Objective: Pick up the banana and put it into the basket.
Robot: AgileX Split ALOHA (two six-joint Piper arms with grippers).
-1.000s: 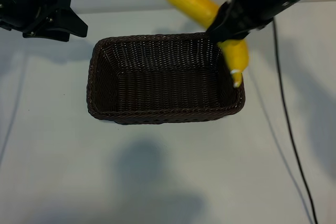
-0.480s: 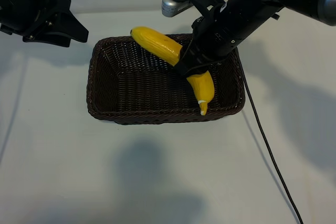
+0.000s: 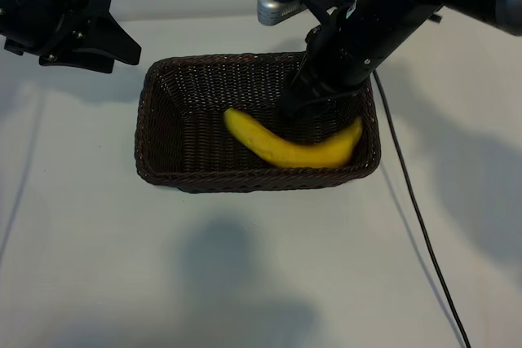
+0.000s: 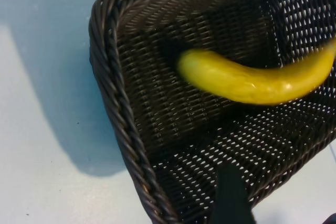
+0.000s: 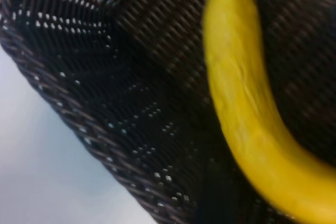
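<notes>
With the banana point(image 3: 289, 146) lying in the basket point(image 3: 163, 170), my right gripper point(image 3: 295, 106) (jaws spread, empty) should lift straight up, clear of the rim.

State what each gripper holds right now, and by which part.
Nothing is held. The banana lies loose in the basket, just below the right gripper. The left gripper is empty beyond the basket's corner.

We have let the banana point(image 3: 289, 146) go from our right gripper point(image 3: 295, 108). It was held tilted above the basket point(image 3: 163, 132); now it lies flat inside, along the near wall.
</notes>
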